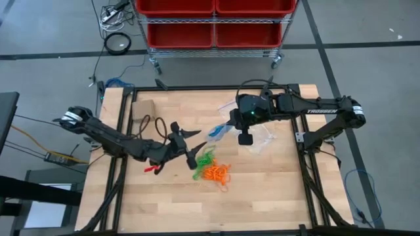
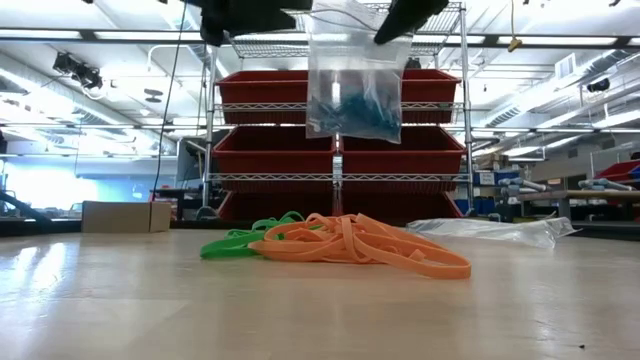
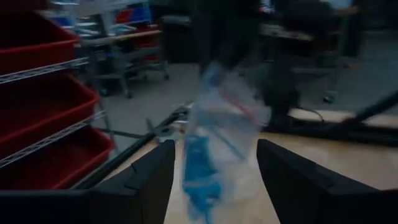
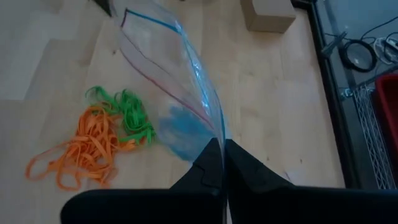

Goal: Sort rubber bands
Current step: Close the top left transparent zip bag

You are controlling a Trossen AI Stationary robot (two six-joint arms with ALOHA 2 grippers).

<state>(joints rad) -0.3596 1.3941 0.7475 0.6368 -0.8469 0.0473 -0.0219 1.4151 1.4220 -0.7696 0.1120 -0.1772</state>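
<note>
A clear zip bag (image 2: 355,80) with blue rubber bands (image 2: 350,108) in its lower part hangs above the table, and my right gripper (image 4: 221,146) is shut on it. Green rubber bands (image 1: 205,159) and orange rubber bands (image 1: 217,173) lie in a loose heap on the table below. My left gripper (image 1: 191,145) stands open and level just to the left of the bag. In the left wrist view the bag (image 3: 214,134) shows ahead between its open fingers (image 3: 149,183). I cannot tell whether they touch it. My right gripper pinches the bag's zip edge (image 4: 214,132) between its two shut fingers, near one top corner (image 2: 400,38). The fingers slant down from the table's right side. The bag hangs below them, clear of the table, with the blue bands gathered at its bottom.
A small tan cardboard box (image 1: 143,109) sits at the table's far left. Another clear plastic bag (image 1: 264,139) lies flat on the table to the right of the heap. A small red thing (image 1: 152,168) lies under the left arm. Red bins on a wire rack (image 2: 340,150) stand beyond the far edge.
</note>
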